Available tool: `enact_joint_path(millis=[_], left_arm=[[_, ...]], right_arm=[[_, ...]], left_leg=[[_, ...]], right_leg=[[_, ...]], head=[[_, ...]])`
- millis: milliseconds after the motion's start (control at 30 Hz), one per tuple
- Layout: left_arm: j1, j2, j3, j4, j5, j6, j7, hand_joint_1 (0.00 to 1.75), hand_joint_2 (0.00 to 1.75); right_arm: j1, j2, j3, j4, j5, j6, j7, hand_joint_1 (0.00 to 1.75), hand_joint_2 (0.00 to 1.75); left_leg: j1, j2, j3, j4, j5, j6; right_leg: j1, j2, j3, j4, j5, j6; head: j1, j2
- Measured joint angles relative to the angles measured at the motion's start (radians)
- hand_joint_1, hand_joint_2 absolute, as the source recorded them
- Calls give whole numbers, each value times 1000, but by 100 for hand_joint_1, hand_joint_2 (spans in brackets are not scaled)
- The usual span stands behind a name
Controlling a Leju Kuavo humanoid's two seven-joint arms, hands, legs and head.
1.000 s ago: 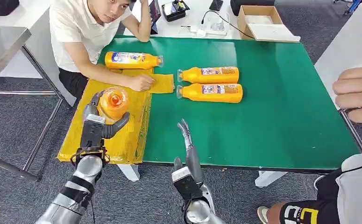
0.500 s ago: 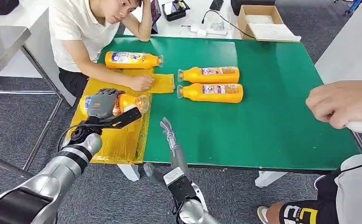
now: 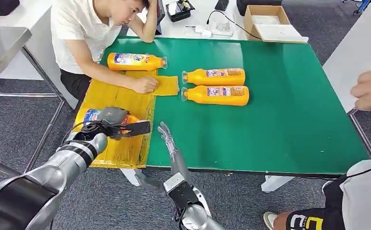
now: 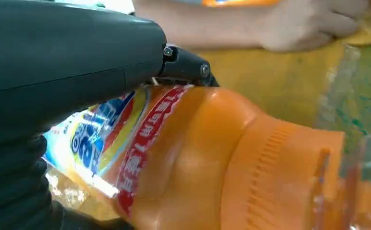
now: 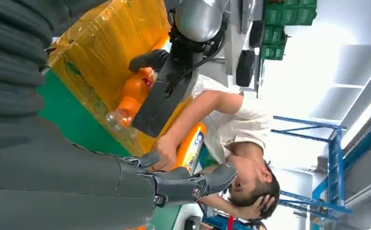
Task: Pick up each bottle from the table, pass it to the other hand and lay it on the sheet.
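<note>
The right hand (image 3: pixel 166 136) hangs over the near edge of the green desk (image 3: pixel 279 120), fingers straight and spread, holding nothing; it is just beside the near right corner of the yellow sheet (image 3: pixel 126 148) and apart from every bottle. To its left, the left hand (image 3: pixel 114 120) is wrapped around an orange bottle (image 3: pixel 90 116) lying low on the near part of the sheet, with its blue-and-white label toward the sheet's left edge and its neck pointing right under the black wrist-camera mount. In the left wrist view the bottle (image 4: pixel 188 158) lies right against the hand (image 4: pixel 68 62), dark fingers over the label and the ribbed orange cap end sticking out past them; whether its body rests on the sheet I cannot tell. The right wrist view shows the same bottle (image 5: pixel 133 93) in the left hand's (image 5: pixel 162 91) grasp above the sheet (image 5: pixel 109 43), clear cap toward the green. Farther back, a person's hand (image 3: pixel 144 85) rests on the far part of the sheet. Beyond it a second bottle (image 3: pixel 135 61) lies on its side at the sheet's far edge, and two more bottles (image 3: pixel 215 76) (image 3: pixel 216 95) lie side by side on the bare desk to the right, caps pointing left, well apart from both robot hands.
</note>
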Motion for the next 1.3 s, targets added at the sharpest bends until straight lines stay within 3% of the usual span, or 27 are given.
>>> enact_joint_path(millis=[167,333,733,867,967,1000,1100,1167,1233,1300], left_arm=[[24,-19,76,-22,235,-47,-226,0,175],[84,-32,189,-89,454,-167,-362,0,175],[147,-34,266,-164,489,-185,-384,0,175],[208,-39,286,-246,691,-256,-442,0,175],[302,-41,293,-373,863,-256,-421,0,175],[336,-41,293,-424,907,-232,-411,0,175],[459,-43,293,-598,1058,-142,-402,0,175],[545,-49,294,-714,1167,-90,-398,0,175],[637,-58,295,-845,1300,-25,-384,0,175],[721,-66,301,-961,1422,5,-378,0,175]], right_arm=[[7,0,0,0,-7,-1,0,0,0],[10,-1,0,0,-9,3,0,0,0],[13,-3,0,0,-9,3,0,0,0],[14,-5,0,0,-8,-3,0,0,0],[23,-10,0,0,-6,-21,0,0,0],[28,-13,-1,0,-4,-29,0,0,175],[50,-24,-8,-4,14,-70,0,0,175],[73,-38,-25,-27,48,-161,0,0,175],[103,-57,-65,-56,136,-276,0,0,175],[137,-84,-159,-90,315,-303,2,0,175]], left_leg=[[0,1,0,0,0,0],[0,1,0,0,0,0],[0,1,0,0,0,0],[0,1,0,0,0,0],[0,1,0,0,-1,-1],[0,1,0,0,-1,-1],[0,1,0,0,-2,0],[0,1,-1,0,-2,0],[0,1,-1,0,-2,0],[-1,1,-1,0,-2,0]], right_leg=[[0,0,0,0,0,0],[0,0,0,0,0,0],[0,0,0,0,0,0],[0,0,0,0,0,0],[0,0,0,0,0,0],[0,0,0,0,0,0],[0,0,-1,-1,-1,0],[0,0,-1,-1,-1,0],[0,0,-1,-1,-1,0],[0,0,-1,-2,-1,0]], head=[[0,0],[0,0],[0,0],[0,0],[0,0],[0,0],[0,0],[0,0],[0,0],[0,0]])
